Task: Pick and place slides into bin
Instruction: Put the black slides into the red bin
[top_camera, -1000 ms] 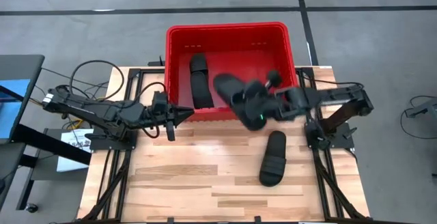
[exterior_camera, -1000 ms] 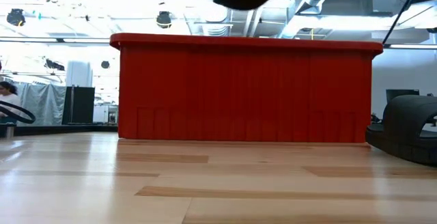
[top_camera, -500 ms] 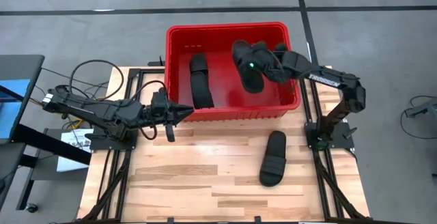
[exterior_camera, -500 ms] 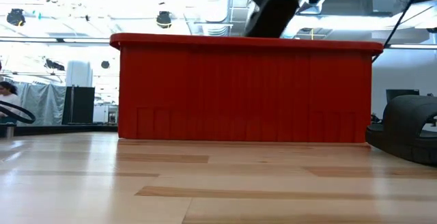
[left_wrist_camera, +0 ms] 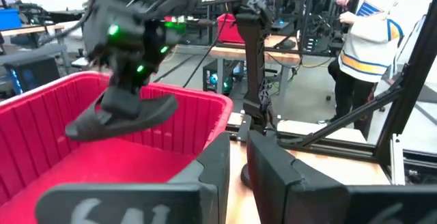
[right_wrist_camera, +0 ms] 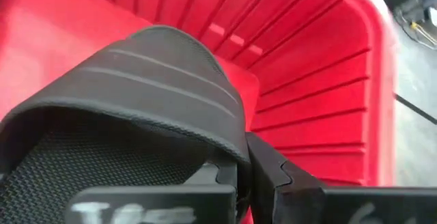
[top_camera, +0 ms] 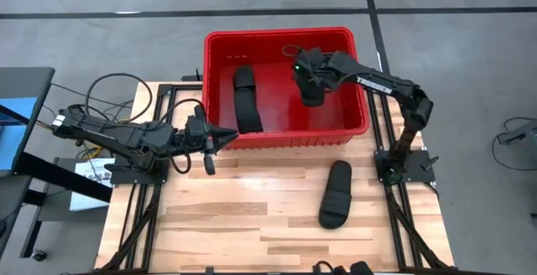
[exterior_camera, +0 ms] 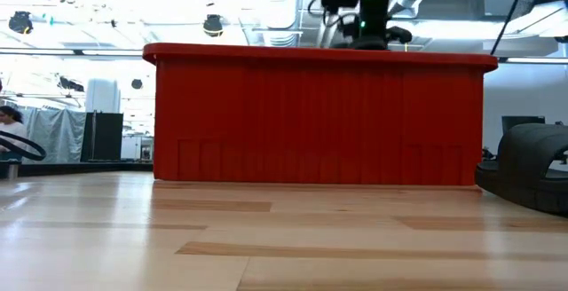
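Bin (top_camera: 220, 42): my right gripper (top_camera: 309, 80) hangs inside it, pinching one slide (top_camera: 312, 89) by the strap. Second slide (top_camera: 245, 99) lies inside; third slide (top_camera: 336, 193) outside, before its front wall. My left gripper (top_camera: 220, 137), nearly closed, empty, waits beside its front corner.

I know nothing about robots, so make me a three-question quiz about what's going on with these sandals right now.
1. True or false: the right gripper holds a slide over the inside of the bin.
2. How many slides lie on the wooden table outside the bin? A) none B) one C) two
3. Fill in: the left gripper sits just outside the bin's ____ wall, holding nothing.

Key
1. True: its fingers pinch the slide's strap above the red floor.
2. B: the slide on the table, near the right arm's base.
3. Front, near its left corner.
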Robot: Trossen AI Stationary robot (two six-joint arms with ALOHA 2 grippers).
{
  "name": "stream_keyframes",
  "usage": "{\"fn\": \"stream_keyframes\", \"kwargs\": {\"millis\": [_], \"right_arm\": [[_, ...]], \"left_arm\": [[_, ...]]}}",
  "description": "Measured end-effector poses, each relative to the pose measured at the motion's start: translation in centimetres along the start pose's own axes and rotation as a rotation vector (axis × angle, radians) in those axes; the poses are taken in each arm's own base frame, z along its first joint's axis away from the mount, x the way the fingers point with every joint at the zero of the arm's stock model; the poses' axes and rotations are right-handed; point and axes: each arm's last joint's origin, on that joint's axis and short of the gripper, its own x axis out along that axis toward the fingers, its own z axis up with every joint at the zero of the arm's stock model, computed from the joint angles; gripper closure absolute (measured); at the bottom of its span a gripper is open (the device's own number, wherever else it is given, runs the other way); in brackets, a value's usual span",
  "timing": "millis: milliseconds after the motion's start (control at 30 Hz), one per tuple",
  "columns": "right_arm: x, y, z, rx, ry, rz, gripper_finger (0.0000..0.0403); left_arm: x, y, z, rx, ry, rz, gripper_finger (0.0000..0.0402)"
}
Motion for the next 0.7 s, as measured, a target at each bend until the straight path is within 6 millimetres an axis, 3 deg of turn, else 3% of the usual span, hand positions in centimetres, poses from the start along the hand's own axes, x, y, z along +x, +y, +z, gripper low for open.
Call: {"fn": "stream_keyframes", "kwargs": {"millis": [433, 700], "right_arm": [[5.6, 1.9, 0.2, -0.017, 0.119, -0.042, 0.0402], [6.8, 2.9, 0.4, 0.004, 0.114, -0.017, 0.0402]], "left_arm": [[0.0, 0.0, 0.0, 0.019, 0.0, 0.0, 0.036], [0.0, 0.0, -0.1, 0.023, 0.008, 0.0, 0.036]]}}
